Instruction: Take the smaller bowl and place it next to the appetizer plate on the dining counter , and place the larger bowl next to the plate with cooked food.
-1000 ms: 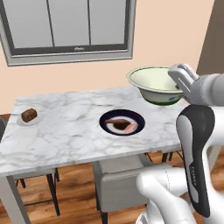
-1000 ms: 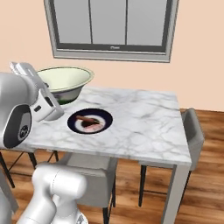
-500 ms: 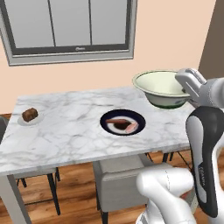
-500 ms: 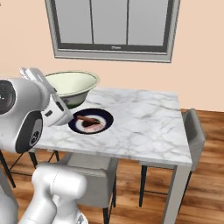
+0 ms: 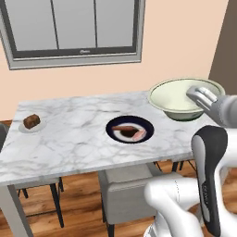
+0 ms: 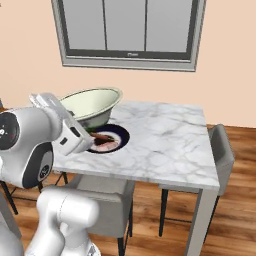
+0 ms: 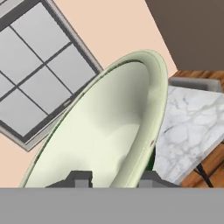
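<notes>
Your gripper is clamped on the rim of the larger bowl, empty, held at the right of the frame over the dining counter. The plate with cooked food lies down-left of it, carrying pink and brown pieces; set down just beside it.

Grey-framed window ahead of me, three panes, set in peach wall. Dark brown panel right of window. Below window: wood plank floor, grey chairs.
</notes>
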Motion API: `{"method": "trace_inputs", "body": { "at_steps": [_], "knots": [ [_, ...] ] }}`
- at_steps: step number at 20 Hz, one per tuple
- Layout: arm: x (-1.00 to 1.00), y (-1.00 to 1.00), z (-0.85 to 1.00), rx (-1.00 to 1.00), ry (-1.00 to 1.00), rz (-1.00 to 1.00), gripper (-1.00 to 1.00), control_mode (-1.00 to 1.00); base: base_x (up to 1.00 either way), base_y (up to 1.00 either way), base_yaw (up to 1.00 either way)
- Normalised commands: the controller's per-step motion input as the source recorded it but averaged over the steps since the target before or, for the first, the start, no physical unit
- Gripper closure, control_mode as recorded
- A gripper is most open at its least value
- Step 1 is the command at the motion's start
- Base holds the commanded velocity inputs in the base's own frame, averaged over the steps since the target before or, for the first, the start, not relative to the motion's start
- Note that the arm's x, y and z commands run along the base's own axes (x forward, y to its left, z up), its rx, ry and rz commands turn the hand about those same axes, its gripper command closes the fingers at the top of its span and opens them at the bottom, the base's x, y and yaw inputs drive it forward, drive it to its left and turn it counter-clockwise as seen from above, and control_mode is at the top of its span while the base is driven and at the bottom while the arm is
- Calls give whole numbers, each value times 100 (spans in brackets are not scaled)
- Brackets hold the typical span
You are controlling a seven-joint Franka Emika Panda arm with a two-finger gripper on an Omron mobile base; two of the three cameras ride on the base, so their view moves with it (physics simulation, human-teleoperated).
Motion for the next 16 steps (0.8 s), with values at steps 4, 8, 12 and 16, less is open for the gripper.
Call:
{"method": "trace_inputs", "body": {
  "at_steps": [4,8,12,16],
  "knots": [
    [6,-57,-8,0,2,0,100,-100,0,0,0],
    [2,-57,0,3,18,0,100,-100,0,0,0],
    [6,-42,-6,5,13,0,100,-100,0,0,0],
    [18,-32,-28,1,0,0,100,-100,0,0,0]
  ]
}}
